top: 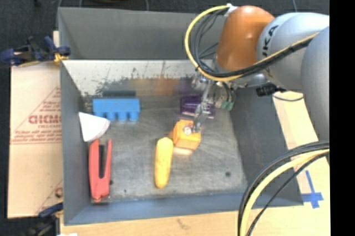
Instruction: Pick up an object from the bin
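My gripper [195, 121] reaches down into the right half of the bin, its tip just at the top edge of a small orange block [187, 140]. A purple object [188, 104] lies right behind the gripper, near the back wall and partly hidden by it. A yellow, corn-shaped piece [163, 161] lies just left of the orange block, pointing toward the front wall.
A blue block with round lobes [116, 109] sits at the back left, with a white wedge [91, 126] in front of it. A red clip-like tool [100, 169] lies along the left wall. The arm with its orange cover and cables hangs over the back right corner.
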Controlling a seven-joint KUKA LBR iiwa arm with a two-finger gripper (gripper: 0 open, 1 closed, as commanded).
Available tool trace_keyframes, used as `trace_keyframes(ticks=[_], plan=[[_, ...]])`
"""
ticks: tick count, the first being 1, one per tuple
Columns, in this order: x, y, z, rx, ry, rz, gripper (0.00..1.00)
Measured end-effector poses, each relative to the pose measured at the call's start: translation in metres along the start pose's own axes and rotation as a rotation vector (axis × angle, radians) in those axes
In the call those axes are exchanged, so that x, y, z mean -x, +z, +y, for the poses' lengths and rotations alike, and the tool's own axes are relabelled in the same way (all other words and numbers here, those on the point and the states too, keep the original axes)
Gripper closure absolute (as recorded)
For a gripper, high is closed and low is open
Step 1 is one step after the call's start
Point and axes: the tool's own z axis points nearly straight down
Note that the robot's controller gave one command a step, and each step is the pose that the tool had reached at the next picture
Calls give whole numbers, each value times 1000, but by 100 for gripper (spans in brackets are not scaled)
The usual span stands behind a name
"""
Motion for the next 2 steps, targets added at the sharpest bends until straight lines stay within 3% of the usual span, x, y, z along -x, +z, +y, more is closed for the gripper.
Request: trace_keyframes(ticks=[1,2], plan=[[4,9,-4,-3,80,1,0],[10,26,-5,13,69,-71,100]])
